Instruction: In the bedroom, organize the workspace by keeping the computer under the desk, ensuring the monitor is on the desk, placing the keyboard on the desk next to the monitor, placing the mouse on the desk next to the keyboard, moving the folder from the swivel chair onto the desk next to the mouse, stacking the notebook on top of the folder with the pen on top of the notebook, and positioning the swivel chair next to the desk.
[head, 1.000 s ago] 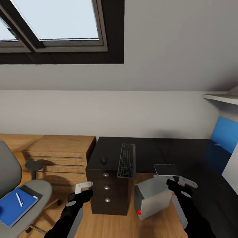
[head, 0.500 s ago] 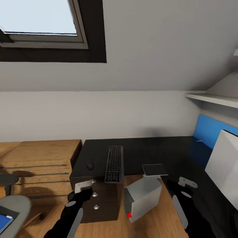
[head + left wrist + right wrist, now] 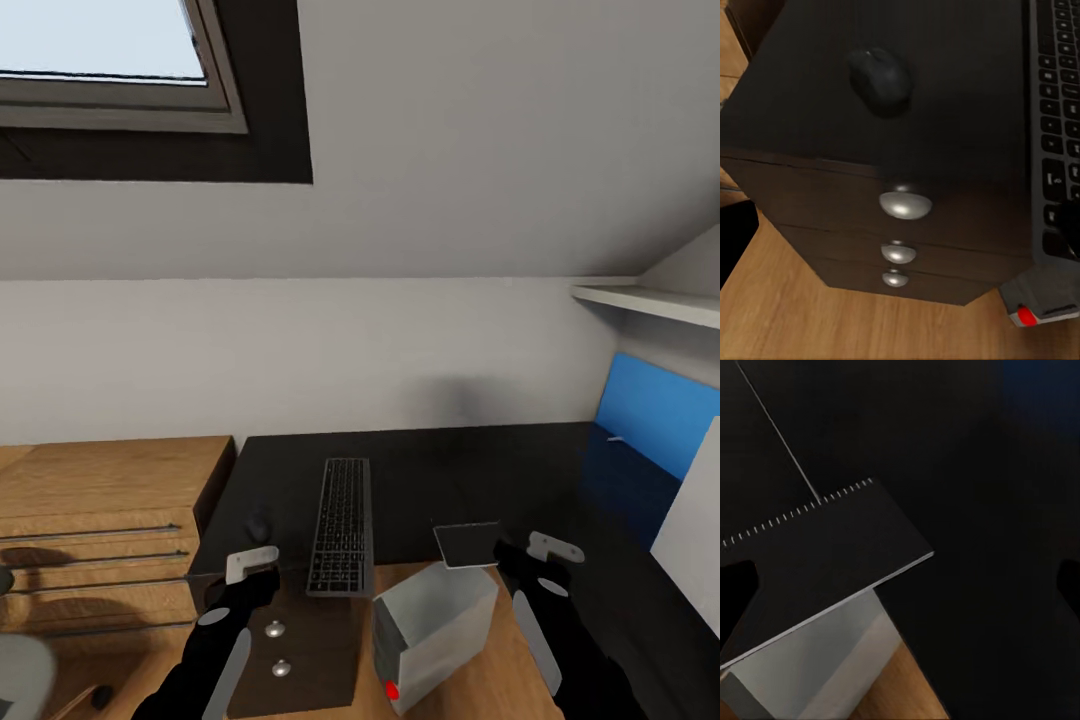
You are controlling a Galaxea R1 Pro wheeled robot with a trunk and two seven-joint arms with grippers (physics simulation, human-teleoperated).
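Since half a second ago my head camera has moved forward, closer to the desk, so the window sits nearer the top left corner and the swivel chair is down to a grey sliver at the bottom left edge.

From the head view, the keyboard [image 3: 340, 538] lies on the black surface [image 3: 470, 470], its near end overhanging the front edge, with the mouse [image 3: 258, 524] just beside it on the left. The grey computer [image 3: 432, 630] stands tilted on the wooden floor in front, its red light showing. My left end effector [image 3: 250, 566] and right end effector [image 3: 545, 550] hover low; how far either is open I cannot tell.

Left wrist: the mouse [image 3: 880, 79] sits above three silver drawer knobs [image 3: 904, 203]; the key legends are too blurred to read.

Right wrist: a dark flat panel over the computer's grey side [image 3: 810, 660]; I see no writing.
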